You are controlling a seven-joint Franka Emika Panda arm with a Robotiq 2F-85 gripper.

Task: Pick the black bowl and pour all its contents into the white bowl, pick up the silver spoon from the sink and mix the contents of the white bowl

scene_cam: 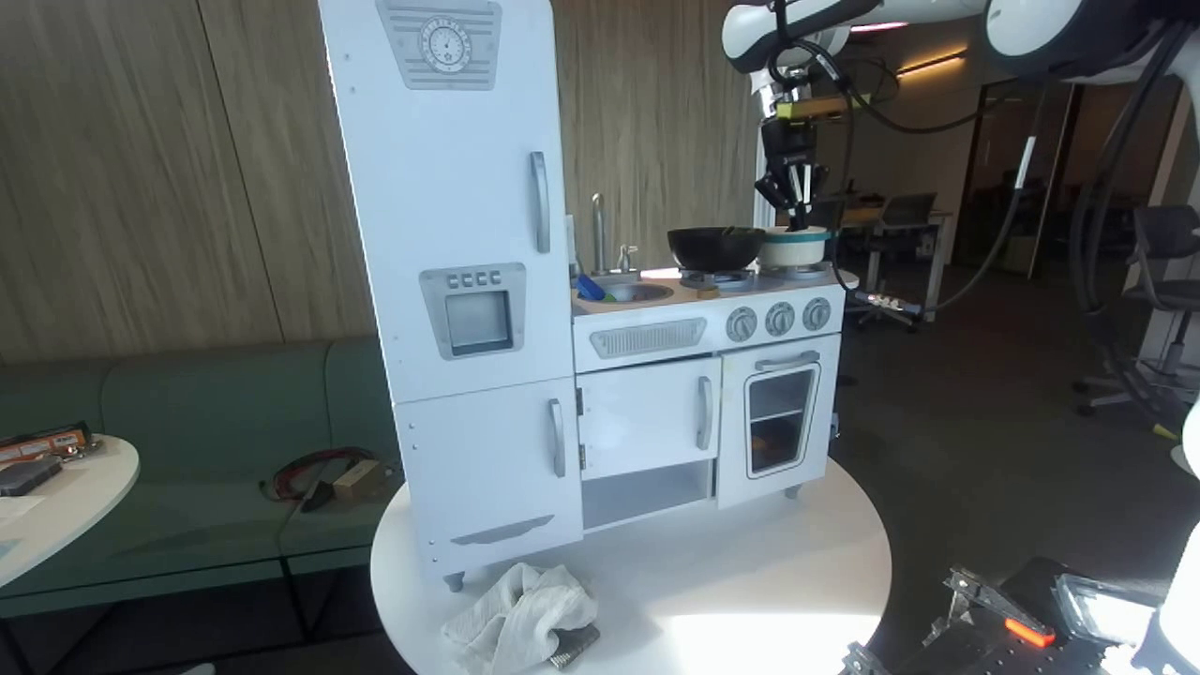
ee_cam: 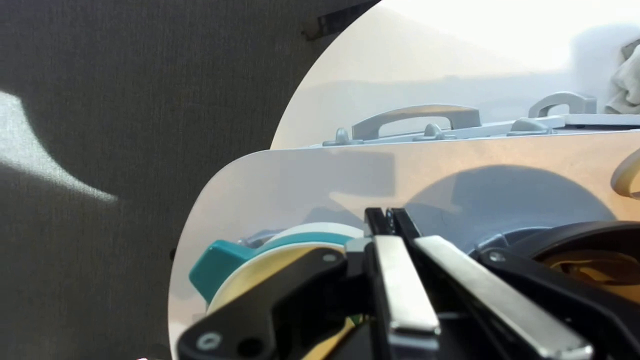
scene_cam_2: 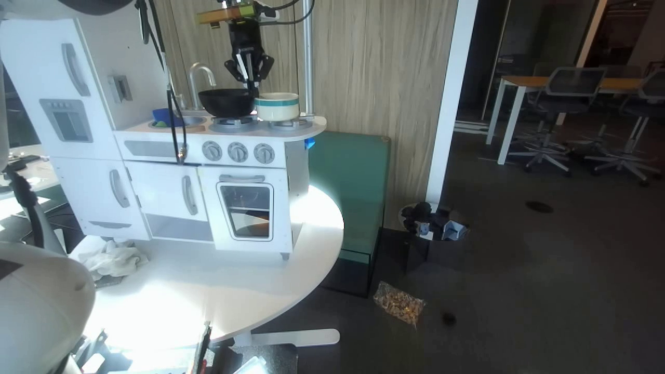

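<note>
The black bowl [scene_cam: 717,251] sits upright over a burner in both exterior views [scene_cam_2: 226,104]. In the wrist view the black bowl [ee_cam: 580,239] shows partly at the lower right, with amber-brown inside. The white bowl [scene_cam: 794,253], with teal band, stands close beside it [scene_cam_2: 277,110]. In the wrist view the white bowl [ee_cam: 265,262] shows a teal handle and yellowish inside, with a bit of green. My gripper [ee_cam: 390,217] points down between the two bowls [scene_cam: 797,223], [scene_cam_2: 252,88]. Its fingertips are nearly together, something thin held between them. The sink [scene_cam: 645,292] is left of the bowls. No silver spoon shows.
A blue item [scene_cam: 589,288] and a green one [scene_cam: 608,297] lie in the sink. A thin grey tap [scene_cam: 598,234] stands behind it. The tall white toy fridge [scene_cam: 469,216] is to the left. A tan piece [ee_cam: 629,174] lies on the worktop. A cloth [scene_cam: 530,614] lies below.
</note>
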